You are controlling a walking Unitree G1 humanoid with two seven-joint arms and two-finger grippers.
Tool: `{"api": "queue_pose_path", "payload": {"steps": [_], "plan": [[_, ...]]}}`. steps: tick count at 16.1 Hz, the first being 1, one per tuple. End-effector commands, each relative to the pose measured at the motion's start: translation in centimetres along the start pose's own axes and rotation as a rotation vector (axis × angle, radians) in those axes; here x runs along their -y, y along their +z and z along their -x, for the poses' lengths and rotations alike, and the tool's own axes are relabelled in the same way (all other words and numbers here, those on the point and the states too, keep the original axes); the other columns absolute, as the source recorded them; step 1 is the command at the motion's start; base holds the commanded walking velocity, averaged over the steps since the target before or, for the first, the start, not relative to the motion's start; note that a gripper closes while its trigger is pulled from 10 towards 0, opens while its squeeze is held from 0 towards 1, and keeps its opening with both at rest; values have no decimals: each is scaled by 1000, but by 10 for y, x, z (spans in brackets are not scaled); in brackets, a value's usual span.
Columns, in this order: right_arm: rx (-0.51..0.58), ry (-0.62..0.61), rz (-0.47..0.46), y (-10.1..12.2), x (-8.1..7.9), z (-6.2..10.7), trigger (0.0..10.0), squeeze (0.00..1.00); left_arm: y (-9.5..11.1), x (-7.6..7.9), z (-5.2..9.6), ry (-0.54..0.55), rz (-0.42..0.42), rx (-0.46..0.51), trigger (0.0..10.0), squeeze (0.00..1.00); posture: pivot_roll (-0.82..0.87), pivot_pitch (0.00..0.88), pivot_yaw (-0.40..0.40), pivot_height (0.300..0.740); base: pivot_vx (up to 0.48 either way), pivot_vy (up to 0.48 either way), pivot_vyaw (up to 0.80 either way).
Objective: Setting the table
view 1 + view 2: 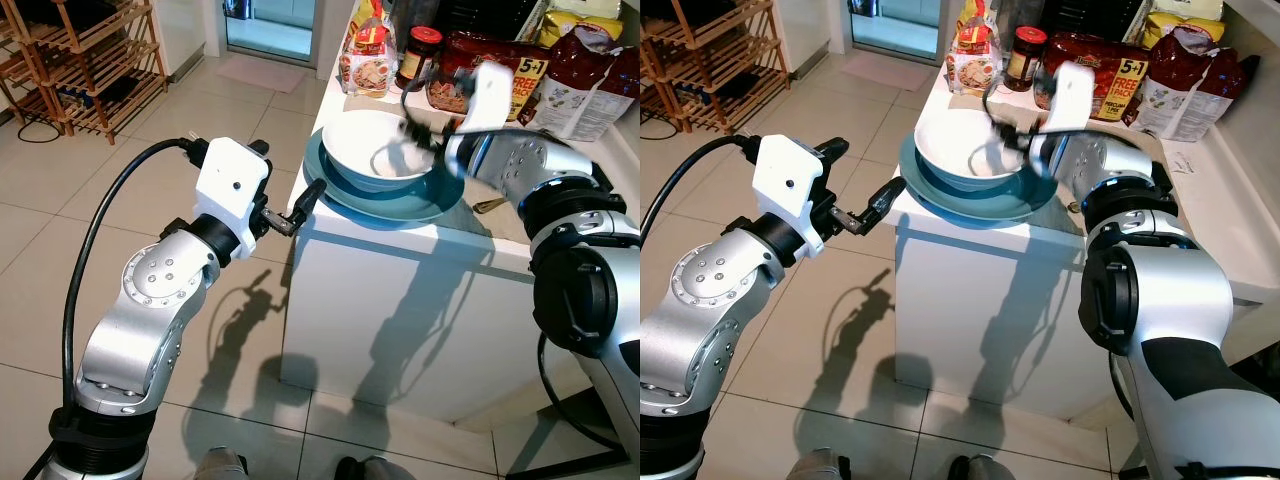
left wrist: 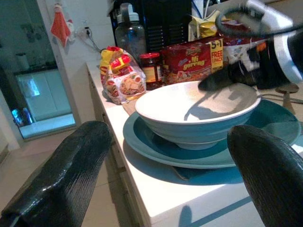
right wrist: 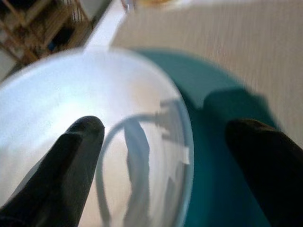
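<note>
A pale bowl (image 1: 375, 150) sits in a teal plate (image 1: 400, 208) on the near corner of a white counter (image 1: 400, 270). My right gripper (image 1: 425, 135) is open at the bowl's right rim. In the right wrist view one finger (image 3: 71, 156) hangs inside the bowl (image 3: 57, 94) and the other (image 3: 265, 161) over the plate (image 3: 213, 90). My left gripper (image 1: 290, 180) is open and holds nothing, level with the counter's corner just left of the plate. In the left wrist view the bowl (image 2: 199, 109) and plate (image 2: 156, 151) lie straight ahead between its fingers (image 2: 71, 175).
A noodle packet (image 1: 365, 60), a red-lidded jar (image 1: 420, 55), a red box (image 1: 480, 70) and snack bags (image 1: 580, 80) line the back of the counter. A utensil handle (image 1: 490, 205) lies right of the plate. A wooden rack (image 1: 80, 60) stands far left on the tiled floor.
</note>
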State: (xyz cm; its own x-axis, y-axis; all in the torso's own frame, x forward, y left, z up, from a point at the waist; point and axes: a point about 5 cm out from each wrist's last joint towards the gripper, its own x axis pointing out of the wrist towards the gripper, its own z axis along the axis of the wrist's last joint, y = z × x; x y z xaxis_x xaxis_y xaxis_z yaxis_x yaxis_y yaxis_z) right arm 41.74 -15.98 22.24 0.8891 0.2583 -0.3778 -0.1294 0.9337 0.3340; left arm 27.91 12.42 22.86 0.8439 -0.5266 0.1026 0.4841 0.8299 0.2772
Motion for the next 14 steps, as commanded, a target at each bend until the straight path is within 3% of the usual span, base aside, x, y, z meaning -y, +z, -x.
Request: {"api": "queue_pose_path", "payload": {"steps": [1,3,4,5,14], "plan": [[-16,-9,-22,-1,6,2,10000,0,5,3,-2,-25,-5,12,10000,0,159,20,-144,740,0,0,0],[-34,22,-97,-5,5,2,10000,0,5,3,-3,-31,-7,14,10000,0,159,13,-140,740,0,0,0],[-35,46,-144,-5,4,2,2392,0,6,2,-4,-34,-8,20,10000,0,159,9,-137,740,0,0,0],[-33,57,-162,-5,4,2,0,0,7,2,-5,-35,-9,23,10000,0,159,6,-136,740,0,0,0],[-75,83,-219,-13,3,2,0,0,5,9,-8,-102,-17,11,10000,0,163,0,-134,740,0,0,0]]}}
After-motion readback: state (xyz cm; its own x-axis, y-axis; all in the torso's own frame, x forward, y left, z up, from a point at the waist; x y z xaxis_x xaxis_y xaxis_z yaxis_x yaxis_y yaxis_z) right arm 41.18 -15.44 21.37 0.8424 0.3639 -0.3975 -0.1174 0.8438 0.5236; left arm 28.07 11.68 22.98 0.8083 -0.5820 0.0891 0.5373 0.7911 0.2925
